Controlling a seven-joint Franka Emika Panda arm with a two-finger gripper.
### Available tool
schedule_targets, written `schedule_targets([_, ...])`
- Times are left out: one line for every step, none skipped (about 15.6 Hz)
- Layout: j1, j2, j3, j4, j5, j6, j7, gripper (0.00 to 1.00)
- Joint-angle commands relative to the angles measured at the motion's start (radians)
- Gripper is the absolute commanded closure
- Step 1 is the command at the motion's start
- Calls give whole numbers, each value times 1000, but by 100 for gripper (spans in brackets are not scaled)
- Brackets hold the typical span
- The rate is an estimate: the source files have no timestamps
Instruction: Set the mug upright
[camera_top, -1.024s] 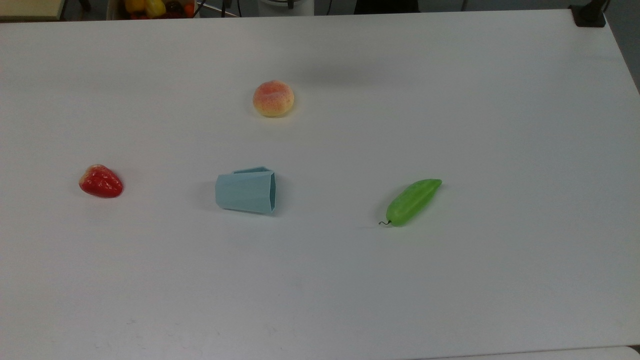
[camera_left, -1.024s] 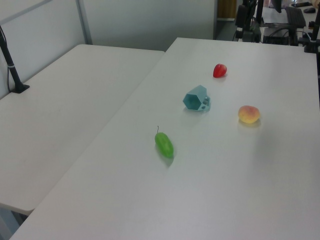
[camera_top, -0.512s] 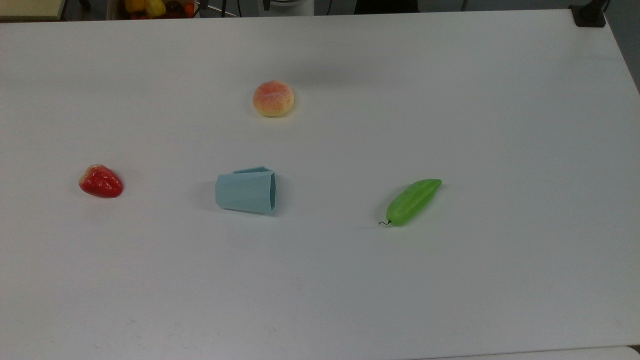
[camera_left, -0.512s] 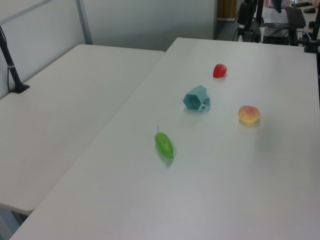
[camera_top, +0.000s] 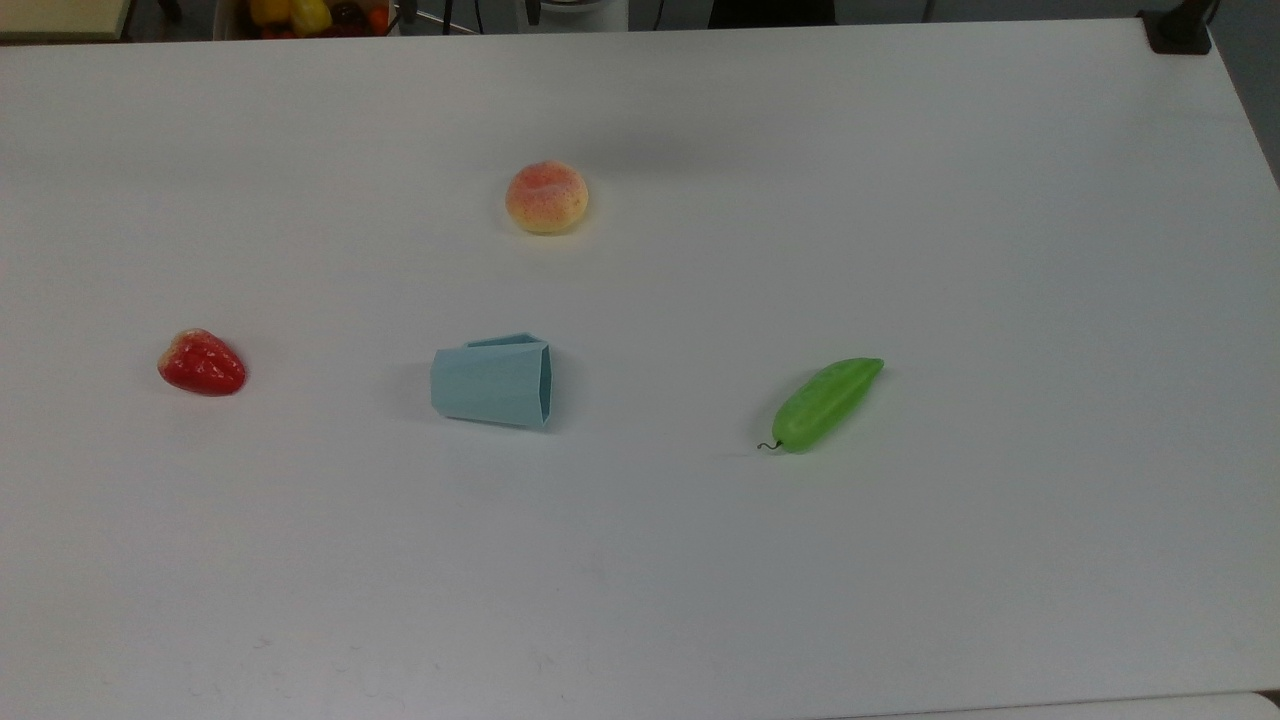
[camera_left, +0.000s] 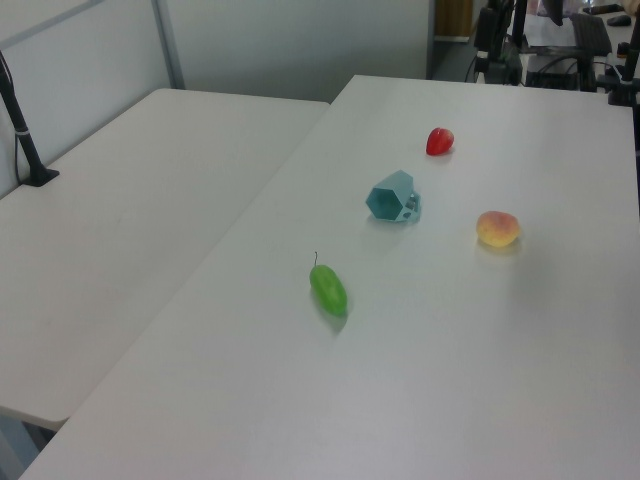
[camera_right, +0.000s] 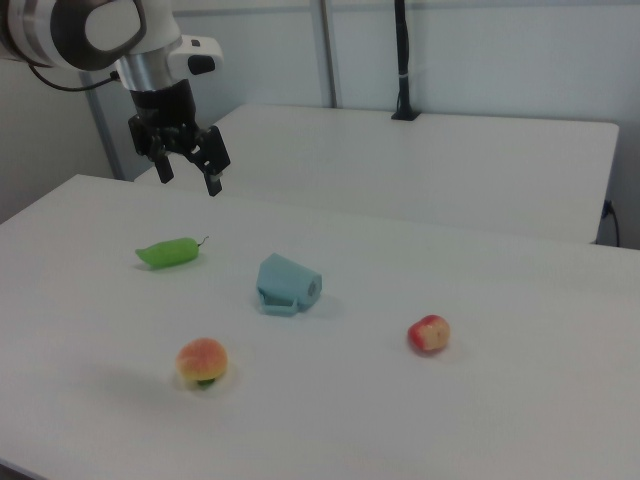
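The mug (camera_top: 492, 384) lies on its side on the white surface (camera_top: 900, 550), empty, hexagonal mouth toward the top view's right. The gripper (camera_right: 188, 166) hovers above, fingers (camera_right: 213, 183) spread wide, holding nothing.

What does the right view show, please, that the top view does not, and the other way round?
The right view shows the gripper, open, held high above the table on the peach's side. The top view shows a bin of toy fruit past the table's far edge. Both show the mug lying on its side, the peach, the strawberry and the pepper, all apart on the table.
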Motion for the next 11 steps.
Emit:
schedule_targets([3,-1,-4,-3,13,18,-19,0])
schedule_targets([3,-1,-4,-3,13,17,-19,0])
schedule_targets([5,-1,-4,-3,13,17,-18,0])
schedule_targets([5,-1,-4,-3,13,17,-18,0])
schedule_targets([5,-1,-4,-3,13,17,-18,0])
schedule_targets([5,1,-4,-3,13,17,-18,0])
schedule_targets([6,1,-4,-3,13,17,-18,0])
schedule_targets([8,2,-4,-3,13,18,-18,0])
schedule_targets([8,5,-4,-3,13,20,-16,0])
schedule_targets([8,10,-4,-3,13,21,-16,0])
schedule_targets([9,10,-4,-3,13,21,-13,0])
